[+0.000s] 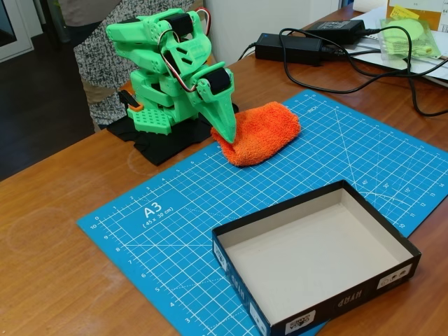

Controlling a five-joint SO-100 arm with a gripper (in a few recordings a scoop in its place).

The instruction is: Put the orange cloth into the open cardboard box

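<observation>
Gripper (225,131) of green printed arm (171,66) lowered onto left end of orange cloth (262,133), tip pressed into fluffy pile; fingers are shut, but cannot tell whether they are pinching terry, since tip is half sunk in fabric. Cloth lying as soft oblong bundle on far part of blue gridded cutting mat (175,217), just right of arm's base, well apart from open cardboard box (315,259). Box sitting at near right, black outside with small white labels along front wall, off-white inside, nothing in it, resting partly on mat and partly on wooden table (49,259). Arm's base standing on black pad (157,147) beside mat's far left edge. Black power adapters (287,47) with trailing cables at back of table, beside clear bag holding pale green pieces (409,35). Person in patterned garment (105,63) standing behind arm.
</observation>
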